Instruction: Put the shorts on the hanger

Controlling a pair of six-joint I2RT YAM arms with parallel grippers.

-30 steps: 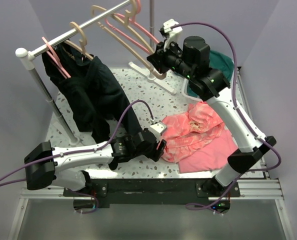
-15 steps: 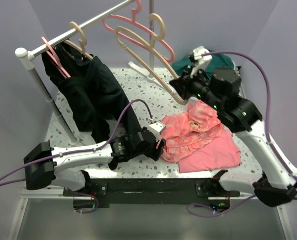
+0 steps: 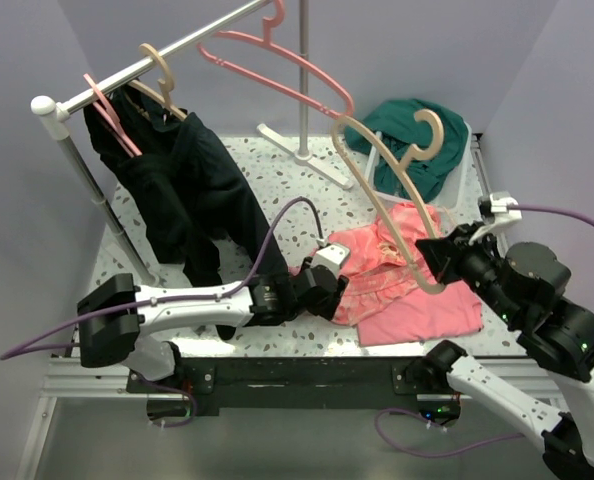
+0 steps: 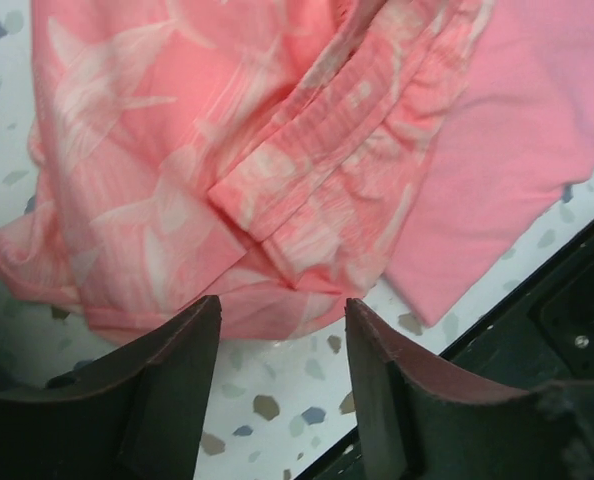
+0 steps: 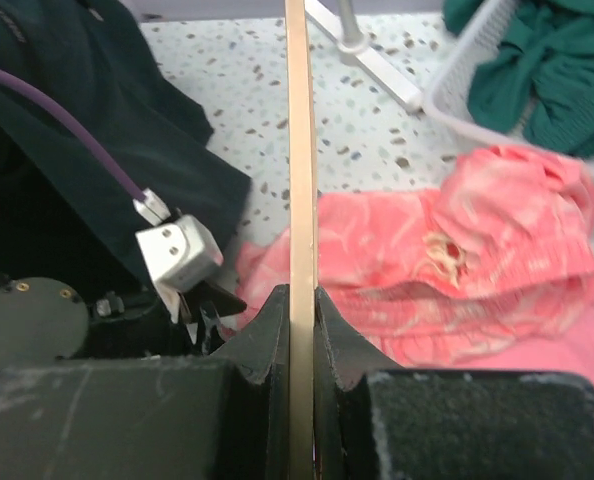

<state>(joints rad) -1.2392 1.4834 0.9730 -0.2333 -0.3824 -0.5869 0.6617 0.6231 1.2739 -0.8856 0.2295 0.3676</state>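
A white speckled terrazzo table top (image 3: 277, 185) is enclosed by pale lavender walls (image 3: 497, 50). Above its left and far parts, a silver clothes rail with a white end cap (image 3: 177, 47) is carried on grey uprights. The rack's white foot bar (image 3: 297, 150) is laid along the far edge. A black garment (image 3: 187, 190) is draped from the rail onto the table by the left edge, next to a slim pink hanger (image 3: 112, 115) and a beige hanger hook (image 3: 164, 65). A second pink hanger (image 3: 317, 74) is hung further along the rail. In the far right corner, a dark teal garment (image 3: 397, 120) is heaped in a white plastic basket (image 3: 464, 165). A plain solid-pink rectangular cloth (image 3: 432, 315) is spread flat towards the near right corner.
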